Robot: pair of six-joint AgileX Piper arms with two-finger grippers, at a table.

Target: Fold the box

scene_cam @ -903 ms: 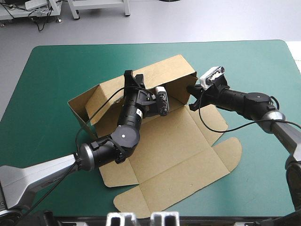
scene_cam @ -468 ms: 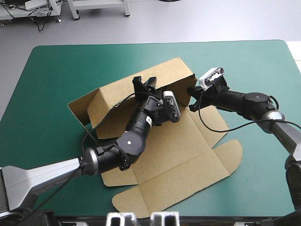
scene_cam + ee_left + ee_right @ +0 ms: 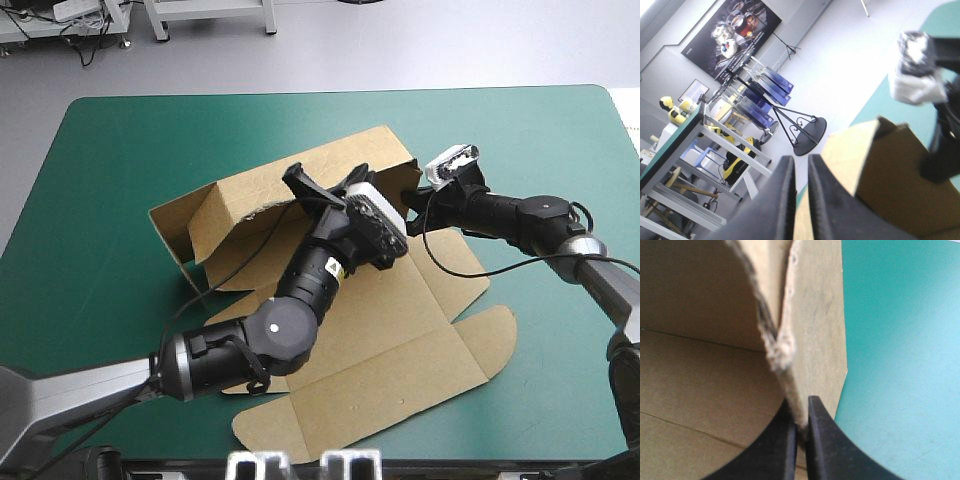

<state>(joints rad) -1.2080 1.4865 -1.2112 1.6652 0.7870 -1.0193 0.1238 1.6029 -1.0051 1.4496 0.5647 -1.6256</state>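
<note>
Ok so the box sits roughly mid-table on the teal-green cover, and it's half built. The back wall is standing, the side wall on the table's left side is up too, and the big front panels lie flat toward the near edge. The right gripper is clamped on the box's right side wall. Its black fingers are all but closed, with the ragged edge of the board pinched between them, which is really clear in its own wrist view. The left gripper is up above the top edge of the back wall, toward the right end. Its fingers are nearly closed as well, and there's a thin strip of brown between them low down, but I'd say it's holding nothing, though that one's harder to read than the right. My guess at the step: they're holding the right side wall upright while the right-end flap gets sorted, so maybe a third of the way through. Next move probably needs the right side panel kept up and its tab tucked against the back wall. That means the right gripper has to let go without the side wall flopping back down, since this board looks springy and it's already a bit chewed at the corner.
</note>
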